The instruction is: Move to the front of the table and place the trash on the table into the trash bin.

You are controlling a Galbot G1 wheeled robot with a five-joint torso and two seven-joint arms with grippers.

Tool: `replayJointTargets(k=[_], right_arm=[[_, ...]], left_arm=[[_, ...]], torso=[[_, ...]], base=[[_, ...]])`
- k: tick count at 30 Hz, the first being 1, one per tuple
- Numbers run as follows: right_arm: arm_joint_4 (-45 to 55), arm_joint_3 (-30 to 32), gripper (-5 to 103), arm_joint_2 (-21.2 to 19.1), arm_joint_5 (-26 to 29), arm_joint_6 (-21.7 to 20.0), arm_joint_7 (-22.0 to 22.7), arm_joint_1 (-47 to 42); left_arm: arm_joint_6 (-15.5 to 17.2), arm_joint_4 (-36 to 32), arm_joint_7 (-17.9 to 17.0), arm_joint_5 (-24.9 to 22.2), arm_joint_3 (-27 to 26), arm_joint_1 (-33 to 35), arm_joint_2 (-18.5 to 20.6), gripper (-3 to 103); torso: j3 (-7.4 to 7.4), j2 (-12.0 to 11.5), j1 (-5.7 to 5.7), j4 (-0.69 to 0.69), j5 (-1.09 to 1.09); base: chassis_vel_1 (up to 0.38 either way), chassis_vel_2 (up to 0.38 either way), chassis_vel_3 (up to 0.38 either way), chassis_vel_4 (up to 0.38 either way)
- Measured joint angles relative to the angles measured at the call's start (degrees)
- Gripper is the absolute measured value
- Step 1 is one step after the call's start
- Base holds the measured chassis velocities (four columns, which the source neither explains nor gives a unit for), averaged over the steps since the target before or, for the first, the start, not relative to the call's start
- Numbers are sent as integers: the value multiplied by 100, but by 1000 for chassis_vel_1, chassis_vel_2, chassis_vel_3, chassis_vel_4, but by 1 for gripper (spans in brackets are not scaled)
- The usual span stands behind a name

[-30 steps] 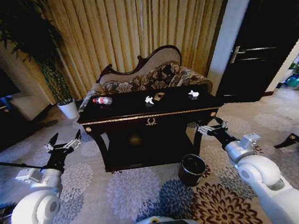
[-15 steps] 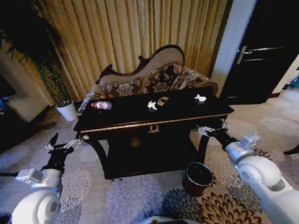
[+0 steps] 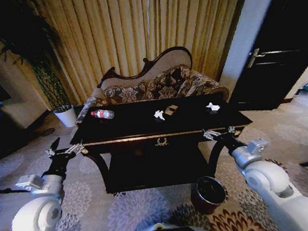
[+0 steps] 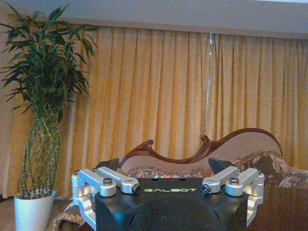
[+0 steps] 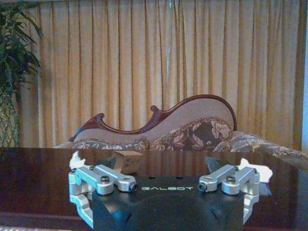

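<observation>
The dark table (image 3: 144, 128) with gold trim stands straight ahead. On its top lie a clear bottle (image 3: 103, 114) with a red cap at the left, a white scrap (image 3: 159, 115) and a brownish piece (image 3: 171, 110) in the middle, and another white scrap (image 3: 212, 107) at the right. The reddish-brown trash bin (image 3: 208, 193) sits on the carpet by the table's front right leg. My left gripper (image 3: 64, 151) hovers open off the table's left corner. My right gripper (image 3: 219, 133) is open just before the right corner, facing the brownish piece (image 5: 129, 161) and the scrap (image 5: 255, 169).
A floral sofa (image 3: 156, 85) stands behind the table against gold curtains (image 3: 134, 29). A tall plant in a white pot (image 3: 66, 115) is at the back left. A dark door (image 3: 285, 52) is at the right. Patterned carpet (image 3: 131, 211) lies open before the table.
The whole view has shifted: the table now looks nearer and larger, and the trash bin sits lower in the picture. Both arms keep the same open pose.
</observation>
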Motion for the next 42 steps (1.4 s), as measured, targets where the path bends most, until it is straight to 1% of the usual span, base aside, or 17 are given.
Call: replayJointTargets(k=[11, 17, 24, 27, 29, 30, 32, 34, 36, 37, 38, 40, 41, 42], right_arm=[[-23, 6, 100, -2, -3, 28, 22, 23], [-47, -15, 100, -33, -16, 46, 188, 47], [-115, -177, 100, -74, 49, 16, 342, 208], [-151, -255, 100, -154, 176, -55, 456, 350], [-210, -343, 100, -285, 261, -109, 666, 499], [-210, -343, 100, -285, 261, -109, 666, 499], [-331, -414, 100, -471, 386, -173, 899, 669], [-374, -425, 100, -529, 428, -201, 945, 726], [-572, -483, 100, -716, 559, -321, 1096, 952], [-572, -483, 100, -716, 559, -321, 1096, 952], [-635, -504, 100, -774, 631, -370, 1146, 1028], [-845, -563, 100, -975, 950, -603, 1377, 1268], [-845, -563, 100, -975, 950, -603, 1377, 1268], [-935, -582, 100, -1062, 1096, -679, 1445, 1360]], left_arm=[[-13, -2, 1, 0, -7, -4, 11, 100], [-14, -28, 0, -1, -11, -2, 14, 100], [-14, -73, -7, -29, -43, -19, 79, 100], [-13, -112, -9, -81, -97, -7, 88, 100], [-8, -131, -13, -113, -160, 22, 86, 100], [-8, -131, -13, -113, -160, 22, 86, 100], [-3, -151, -14, -129, -215, 72, 73, 100], [-1, -158, -14, -135, -227, 85, 72, 100], [-1, -170, -14, -155, -256, 98, 84, 100], [-1, -170, -14, -155, -256, 98, 84, 100], [0, -172, -14, -162, -262, 98, 90, 100], [2, -175, -14, -180, -285, 99, 109, 100], [2, -175, -14, -180, -285, 99, 109, 100], [2, -175, -14, -187, -295, 101, 116, 100]], torso=[[0, 0, 0, 0, -1], [1, 0, 2, 0, -1], [-1, 0, -1, -1, 0], [-1, 2, -2, 0, 0], [-1, 2, -2, 2, 0], [-1, 2, -2, 2, 0], [0, 1, -1, 0, 0], [0, 1, 0, 0, 0], [0, 1, 0, 0, 0], [0, 1, 0, 0, 0], [0, 1, -1, 0, 1], [0, 1, -1, 0, 0], [0, 1, -1, 0, 0], [0, 1, -1, 0, 1]], base=[[-138, 138, 133, -144], [-122, 104, 110, -124], [-16, 12, 9, -11], [0, 0, 0, 0], [0, 0, 0, 0], [0, 0, 0, 0], [0, 0, 0, 0], [0, 0, 0, 0], [0, 0, 0, 0], [0, 0, 0, 0], [0, 0, 0, 0], [0, 0, 0, 0], [0, 0, 0, 0], [0, 0, 0, 0]])
